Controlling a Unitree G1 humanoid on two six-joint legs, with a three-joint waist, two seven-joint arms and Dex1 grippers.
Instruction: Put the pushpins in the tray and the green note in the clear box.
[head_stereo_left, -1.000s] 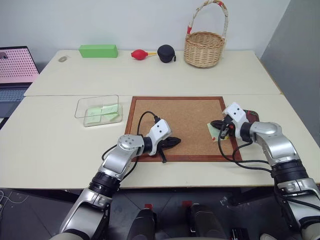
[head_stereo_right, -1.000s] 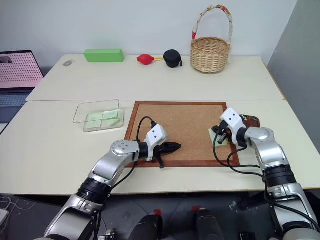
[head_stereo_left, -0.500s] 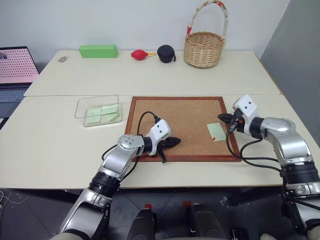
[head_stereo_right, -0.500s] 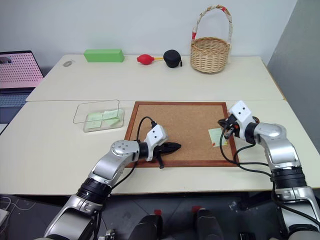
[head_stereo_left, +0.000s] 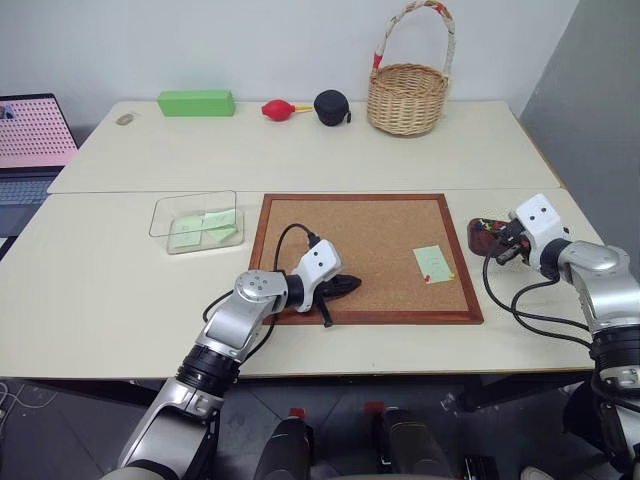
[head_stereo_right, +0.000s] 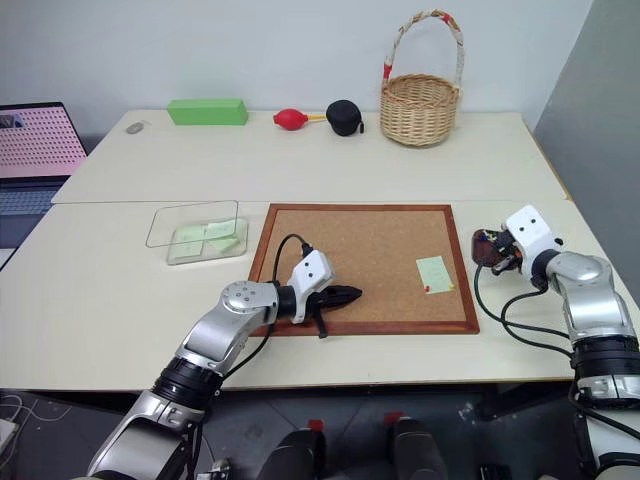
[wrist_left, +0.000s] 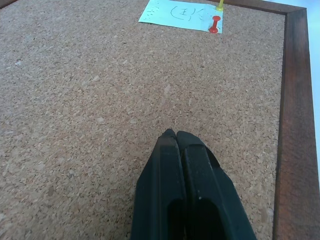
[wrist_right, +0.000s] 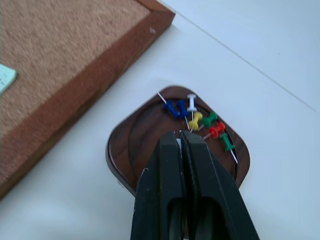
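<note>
The pale green note (head_stereo_left: 433, 263) lies on the corkboard's right part, with a red pushpin (wrist_left: 214, 24) and a yellow pushpin (wrist_left: 219, 6) stuck at its edge. The small dark brown tray (wrist_right: 140, 142) sits on the table just right of the board and holds several coloured pushpins (wrist_right: 194, 119). My right gripper (wrist_right: 179, 135) hovers over the tray, shut; a tiny pale speck shows at its tips, and I cannot tell what it is. My left gripper (head_stereo_left: 352, 284) rests shut and empty over the board's front left. The clear box (head_stereo_left: 195, 222) stands left of the board with green notes inside.
The wood-framed corkboard (head_stereo_left: 340, 225) fills the table's middle. Along the far table stand a wicker basket (head_stereo_left: 407, 95), a black case (head_stereo_left: 332, 106), a red bulb (head_stereo_left: 277, 108) and a bright green block (head_stereo_left: 196, 102). A laptop (head_stereo_left: 30, 140) sits at far left.
My right gripper has swung right, from the green note on the corkboard to above the tray. The note stays on the board. The left arm has not moved.
</note>
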